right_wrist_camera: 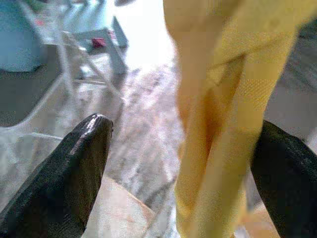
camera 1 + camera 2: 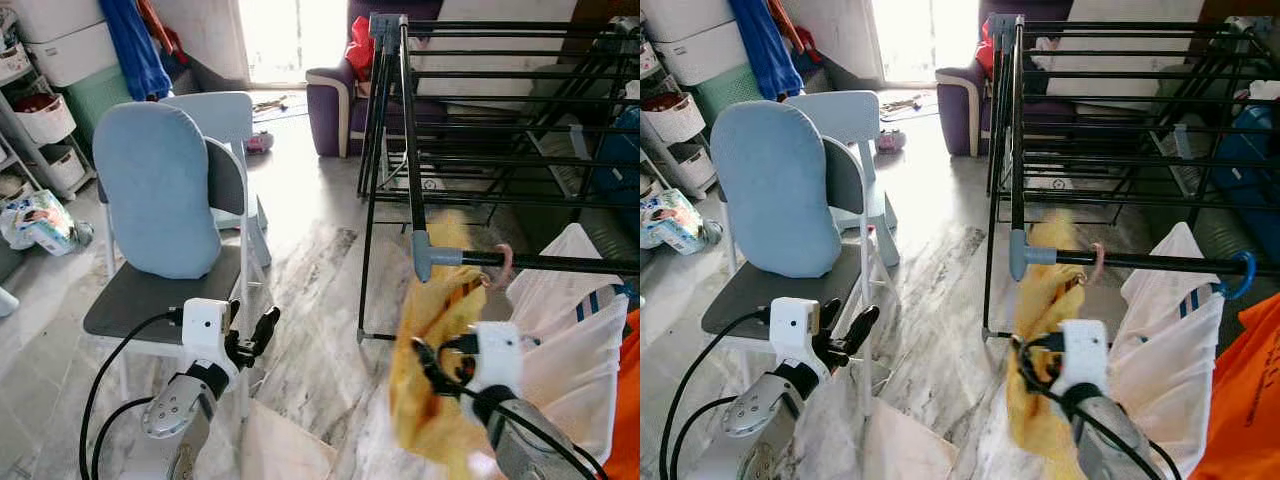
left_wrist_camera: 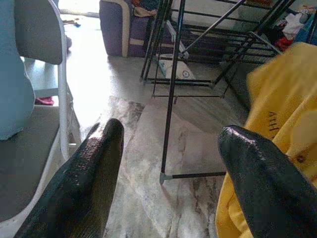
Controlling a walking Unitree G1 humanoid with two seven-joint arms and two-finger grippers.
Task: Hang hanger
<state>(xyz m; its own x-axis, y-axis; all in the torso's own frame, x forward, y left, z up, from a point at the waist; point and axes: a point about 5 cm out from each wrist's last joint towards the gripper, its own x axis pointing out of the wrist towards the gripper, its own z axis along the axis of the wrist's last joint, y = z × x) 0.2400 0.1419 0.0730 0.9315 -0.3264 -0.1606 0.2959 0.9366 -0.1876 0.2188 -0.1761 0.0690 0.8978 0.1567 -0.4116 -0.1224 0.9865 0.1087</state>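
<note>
Yellow garment [image 2: 432, 370] hangs by a pink hanger hook [image 2: 499, 268] from the rack rail [image 2: 560, 263], lower right; right tool [image 1: 183, 163] gapes around it, gripping nothing; left tool [image 3: 168, 163] spread empty.

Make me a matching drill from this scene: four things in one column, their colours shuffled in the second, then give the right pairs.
Things:
1. garment hanging from the rack rail
2. cushion on the chair
3. hanger hook on the rail
4. armchair by the window

Colours:
A. purple
B. pink
C. yellow
D. light blue

Pairs: 1-C, 2-D, 3-B, 4-A
</note>
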